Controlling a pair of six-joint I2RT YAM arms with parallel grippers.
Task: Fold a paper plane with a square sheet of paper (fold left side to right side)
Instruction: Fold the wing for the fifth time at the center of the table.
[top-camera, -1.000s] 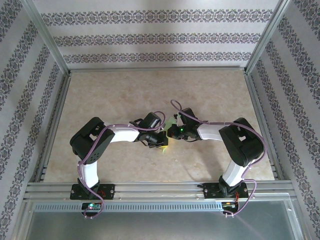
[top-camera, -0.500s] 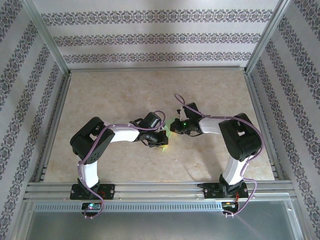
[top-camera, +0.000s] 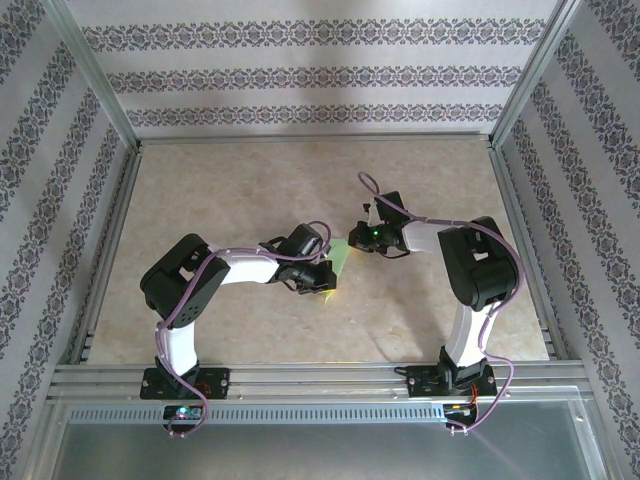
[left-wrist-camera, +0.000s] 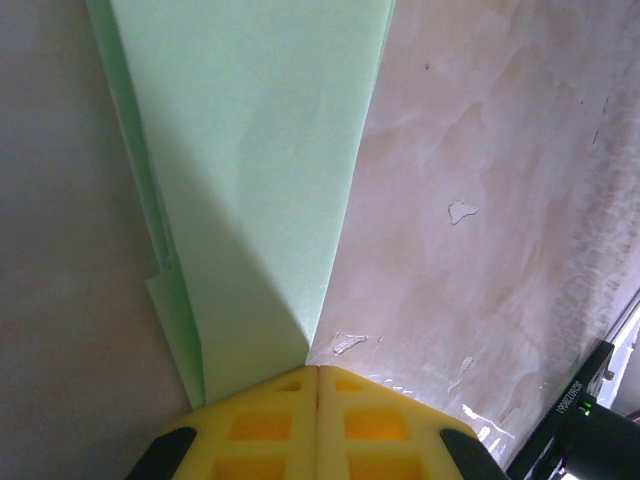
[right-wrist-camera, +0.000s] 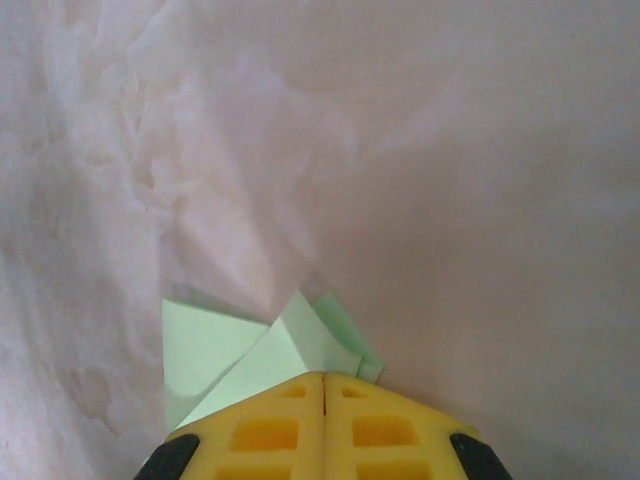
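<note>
Folded light-green paper (top-camera: 342, 258) lies on the marbled table (top-camera: 220, 190) at the centre of the overhead frame. Left gripper (left-wrist-camera: 318, 370) and right gripper (right-wrist-camera: 324, 376) (yellow fingers (left-wrist-camera: 262, 430) closed tight together) each meet its edge.

It was a robot test cell: aluminium frame (top-camera: 94, 75), wallpaper panels (top-camera: 320, 75), marble-look surface (top-camera: 230, 190), left arm (top-camera: 245, 268) and right arm (top-camera: 480, 280) bolted to a rail (top-camera: 320, 380)

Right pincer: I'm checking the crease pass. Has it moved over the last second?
Yes. The right pincer, shut, moved along the paper, away from the near rail toward the far wall.
</note>
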